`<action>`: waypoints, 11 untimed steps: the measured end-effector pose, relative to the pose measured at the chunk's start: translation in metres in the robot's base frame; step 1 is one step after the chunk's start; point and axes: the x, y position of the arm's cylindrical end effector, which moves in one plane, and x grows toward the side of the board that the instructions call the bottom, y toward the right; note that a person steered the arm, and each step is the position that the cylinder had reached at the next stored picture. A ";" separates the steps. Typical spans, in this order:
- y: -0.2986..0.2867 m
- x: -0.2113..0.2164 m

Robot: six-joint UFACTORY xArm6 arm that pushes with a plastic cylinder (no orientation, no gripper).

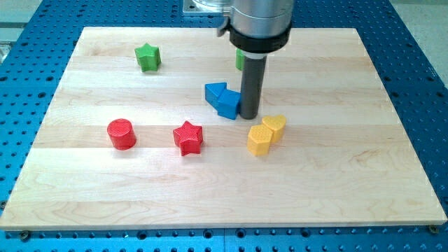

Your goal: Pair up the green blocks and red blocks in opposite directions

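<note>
A green star block [148,57] lies at the view's upper left. A second green block [239,59] shows only as a sliver behind the arm near the top centre; its shape is hidden. A red cylinder [121,134] sits at the left and a red star [188,137] to its right, a gap between them. My tip [249,115] rests at the board's centre, touching the right side of two blue blocks [222,99] and just above the yellow blocks.
Two yellow blocks, a hexagon [260,140] and a heart shape [275,127], touch each other just below and right of my tip. The wooden board [350,175] lies on a blue perforated table.
</note>
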 end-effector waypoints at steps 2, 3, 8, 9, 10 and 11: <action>0.096 -0.104; 0.074 -0.132; -0.129 -0.029; -0.209 0.007; -0.271 0.055; -0.257 0.081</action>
